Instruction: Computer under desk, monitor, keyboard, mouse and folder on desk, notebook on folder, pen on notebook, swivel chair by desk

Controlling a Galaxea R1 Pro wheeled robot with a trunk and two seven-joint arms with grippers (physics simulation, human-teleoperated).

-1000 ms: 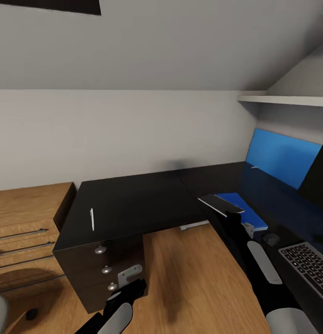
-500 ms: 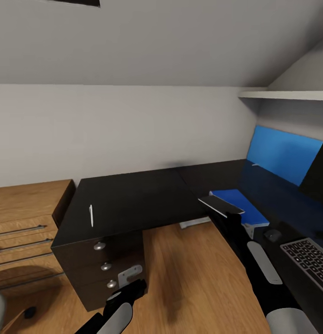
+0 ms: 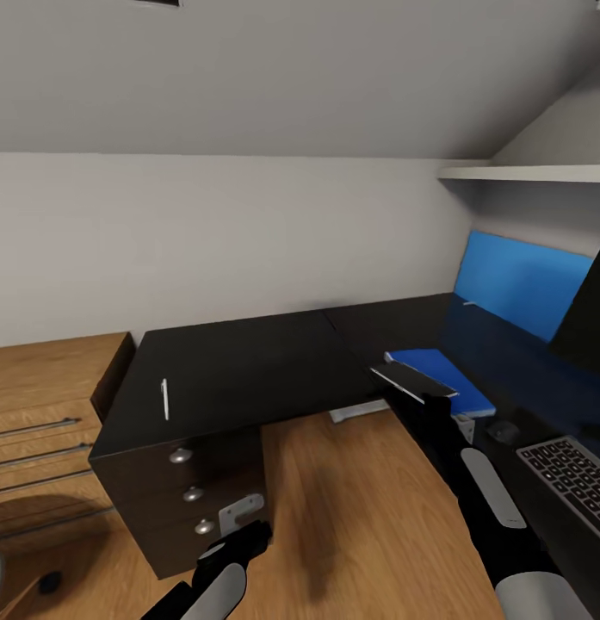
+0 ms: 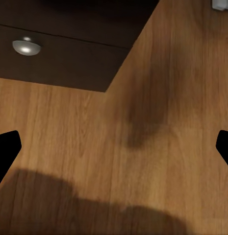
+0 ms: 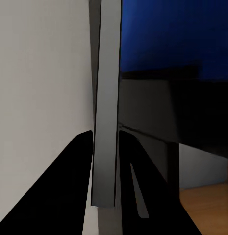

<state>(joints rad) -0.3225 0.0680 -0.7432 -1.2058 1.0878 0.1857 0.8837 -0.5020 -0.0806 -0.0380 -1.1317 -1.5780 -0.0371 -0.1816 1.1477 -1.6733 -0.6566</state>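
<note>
Grey notebook [image 3: 413, 380] sits pinched in our right gripper [image 3: 430, 398], hiding part of the blue folder [image 3: 442, 376]; left gripper [image 4: 114, 147] spread wide.

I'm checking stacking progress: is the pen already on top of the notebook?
No, the pen lies alone on the black drawer cabinet, while the right gripper holds the notebook.

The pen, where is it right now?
In the head view, the white pen lies on the left part of the black desk, near its front edge above the drawer knobs.
</note>
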